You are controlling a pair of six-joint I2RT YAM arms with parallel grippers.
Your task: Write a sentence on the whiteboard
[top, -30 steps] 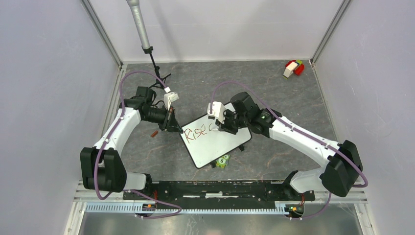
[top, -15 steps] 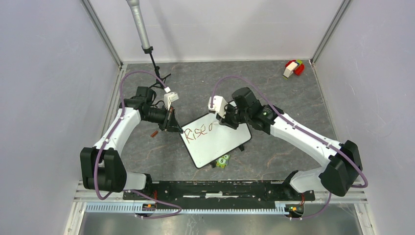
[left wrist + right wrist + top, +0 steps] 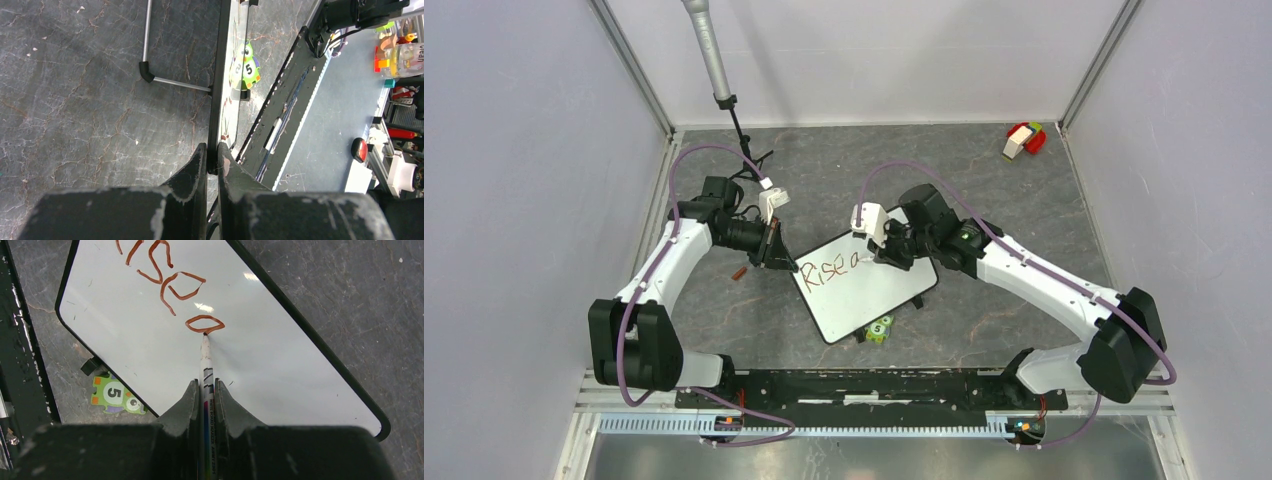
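A small black-framed whiteboard [image 3: 864, 290] lies tilted at the table's middle, with red-brown letters "RISE" and a fresh loop beside them [image 3: 204, 324]. My right gripper [image 3: 206, 390] is shut on a white whiteboard marker [image 3: 205, 362], whose tip touches the board at the loop's lower edge. In the top view the right gripper [image 3: 886, 250] is over the board's upper middle. My left gripper [image 3: 212, 155] is shut on the whiteboard's black frame edge [image 3: 218, 100], at the board's left corner [image 3: 782, 262].
A green puzzle piece marked 5 [image 3: 879, 329] lies by the board's near edge. The board's metal stand leg [image 3: 170, 82] rests on the table. A small red-brown object [image 3: 738, 271] lies left of the board. Coloured blocks [image 3: 1023, 139] sit far right. A microphone stand [image 3: 714, 70] stands at the back.
The right gripper has drawn with the marker: the open curve after "RISE" is now a closed loop. The left arm has stayed still on the board's edge.
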